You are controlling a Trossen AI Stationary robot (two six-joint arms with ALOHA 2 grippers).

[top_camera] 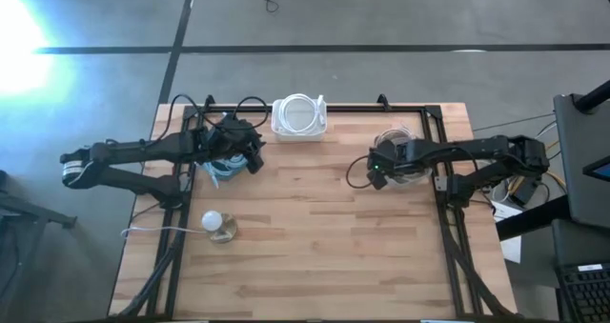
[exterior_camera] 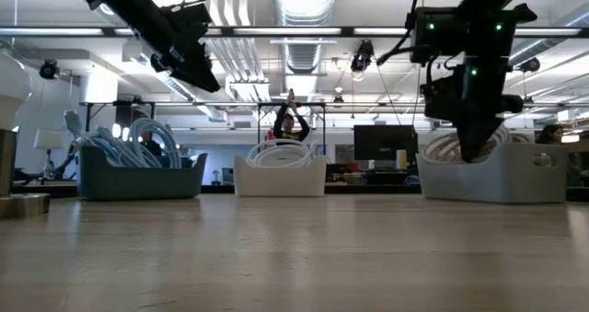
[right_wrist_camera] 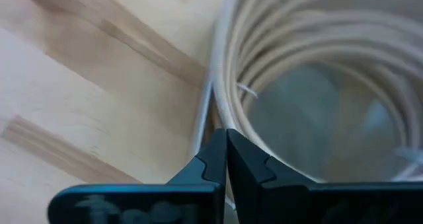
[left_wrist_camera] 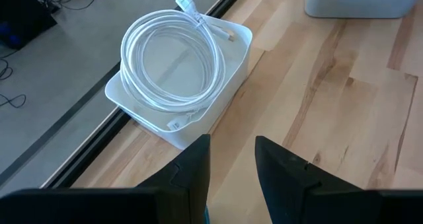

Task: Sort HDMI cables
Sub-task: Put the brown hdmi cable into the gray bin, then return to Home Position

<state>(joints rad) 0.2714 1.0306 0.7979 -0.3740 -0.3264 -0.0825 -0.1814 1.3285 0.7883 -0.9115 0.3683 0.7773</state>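
My left gripper (top_camera: 250,151) is open and empty, raised above the table (exterior_camera: 198,73) over the dark blue bin (exterior_camera: 138,174) of light blue HDMI cables (top_camera: 221,169). Ahead of its fingers (left_wrist_camera: 232,164) one white cable coil (left_wrist_camera: 173,59) lies in a white bin (top_camera: 298,118). My right gripper (top_camera: 379,166) is shut and points down at the left rim of a pale bin (exterior_camera: 492,176) of beige cable coils (right_wrist_camera: 310,59). In the right wrist view its fingertips (right_wrist_camera: 227,139) stand beside the bin's rim (right_wrist_camera: 210,98). My right gripper comes from above, pointing down, with its shut fingertips (right_wrist_camera: 218,148) at the pale bin's rim beside the outermost beige coil (right_wrist_camera: 232,112). I cannot tell whether they touch the rim or the cable.
A small round white knob on a tan base (top_camera: 218,226) stands at the table's left side, about midway between the far and near edges, with a thin white cord running off to the left. The three bins stand in a row along the far edge. Bare wood (top_camera: 324,237) fills the table's middle and near side.
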